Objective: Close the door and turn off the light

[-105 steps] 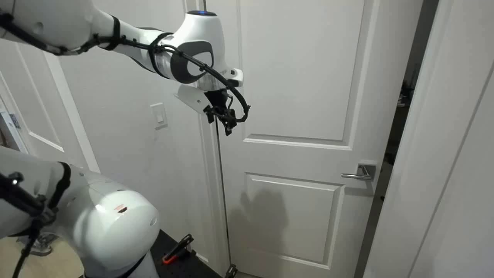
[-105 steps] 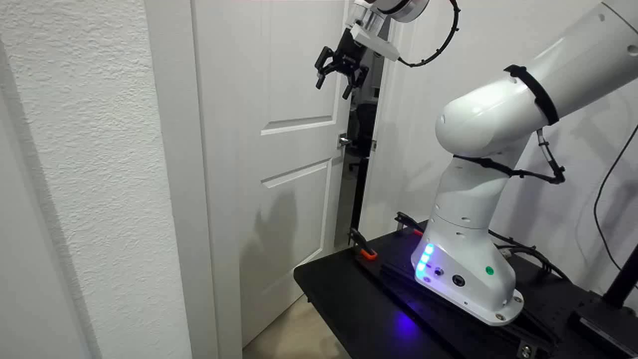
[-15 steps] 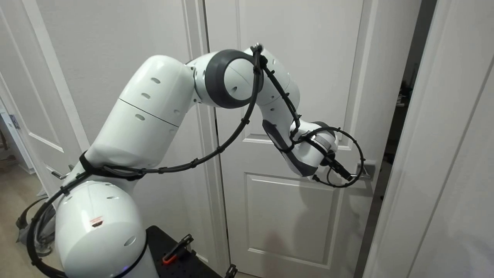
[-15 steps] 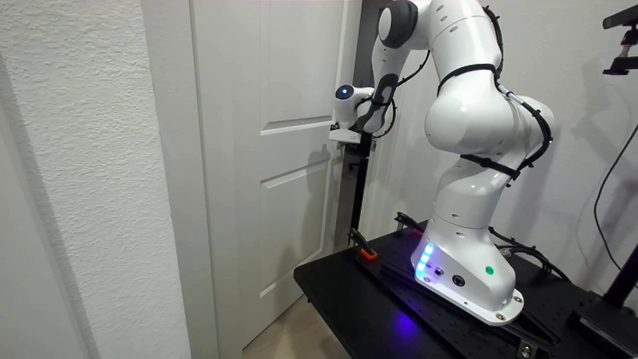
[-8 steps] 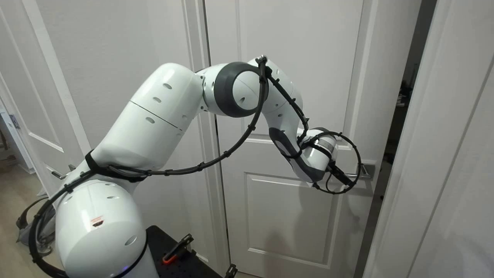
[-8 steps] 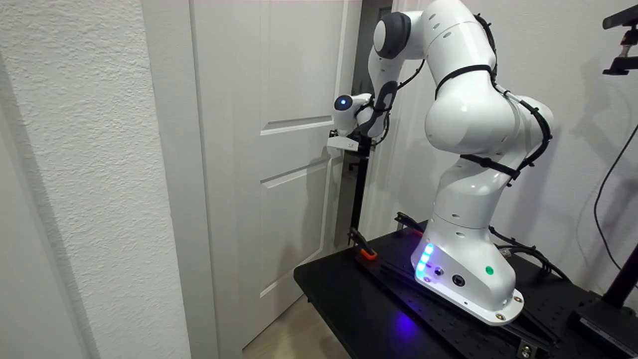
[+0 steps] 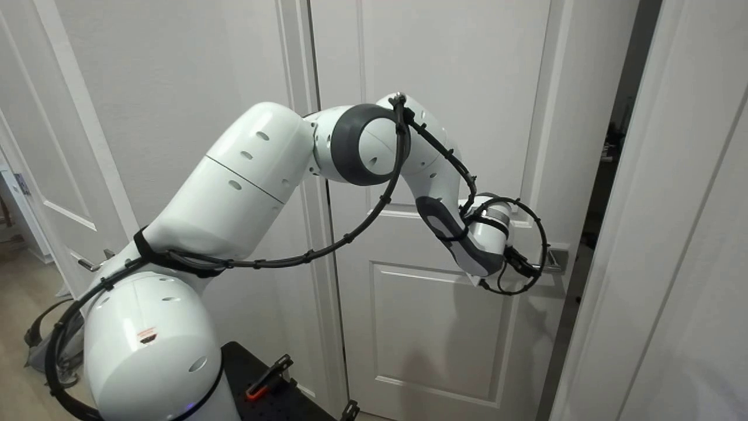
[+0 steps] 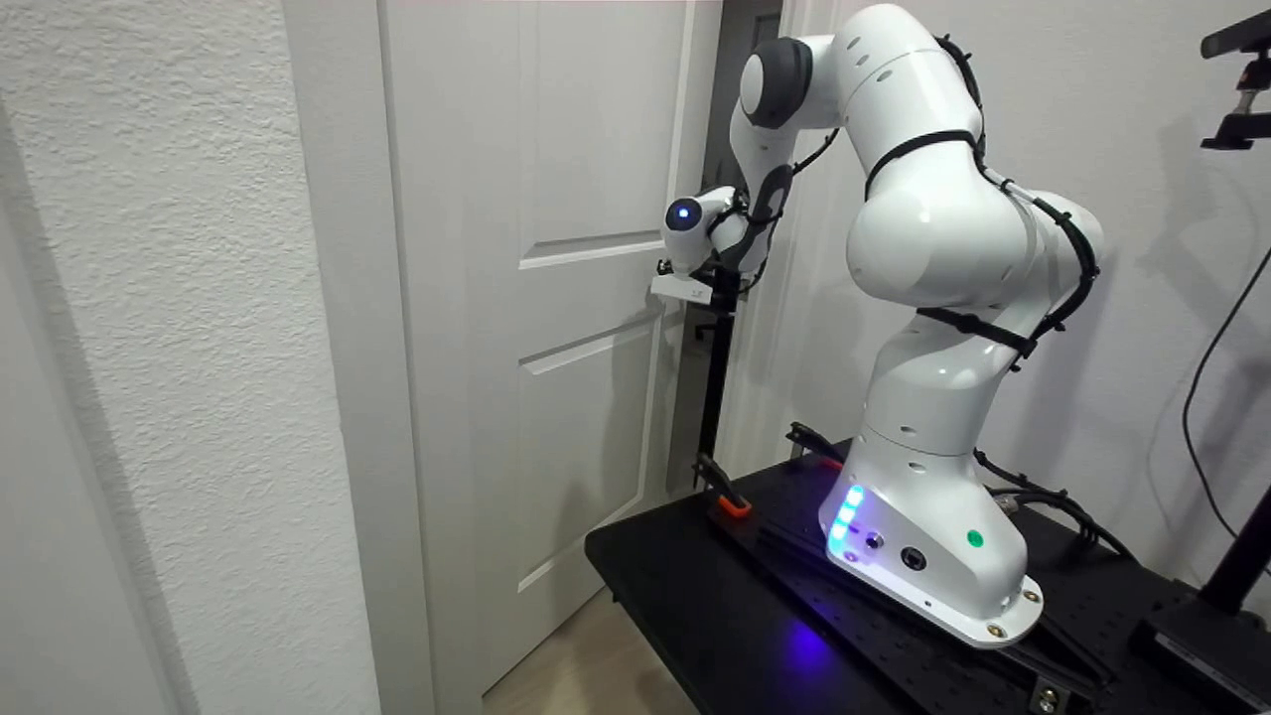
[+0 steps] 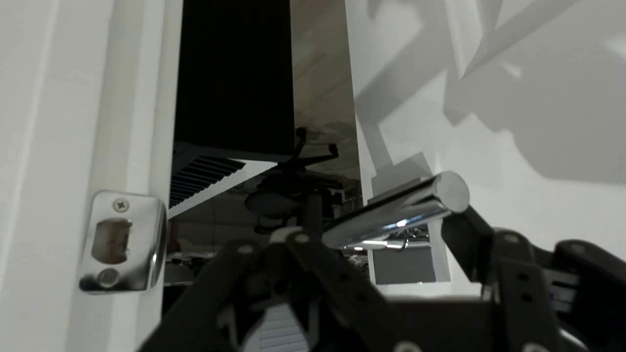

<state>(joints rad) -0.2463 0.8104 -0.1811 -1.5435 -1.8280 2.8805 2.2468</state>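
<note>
The pincer [image 9: 376, 232], matte black with bolted, jointed links, stands wide, its fingers [image 9: 516, 278] apart on either side of the lever [image 9: 398, 210]; whether they touch it I cannot tell. The lever is a round, polished metal bar with a flat, disc-like end, lying between the fingertips, and just beyond it a square silver plate [image 7: 559, 257] sits on the door [image 8: 596, 308]. Only the wrist view shows that spread; in an exterior view a white slab [image 8: 682, 288] beside the pincer stands in front of the lever. The door itself, smooth and white with raised rectangular panels, is just past one finger and stands ajar. Past the other finger runs the dark gap [image 7: 599, 199], where the wrist view picks out a star-shaped base with castors [image 9: 293, 164]. Across that gap from the pincer is the white frame [image 9: 142, 98], bearing a shiny, round-cornered strike plate [image 9: 142, 224]. Behind the pincer come a looping black cable [image 7: 310, 256] and the arm [image 8: 953, 248] in glossy white shells. Well apart from the pincer, in both exterior views, is the black desk [image 8: 665, 586] with clamps [image 8: 725, 487] tipped in orange. Also well apart from it, an exterior view alone gives a rough, pebbled wall [image 8: 189, 258]; a grey bag [image 7: 70, 339] on the floor [image 7: 17, 286] likewise shows in a single exterior view
</note>
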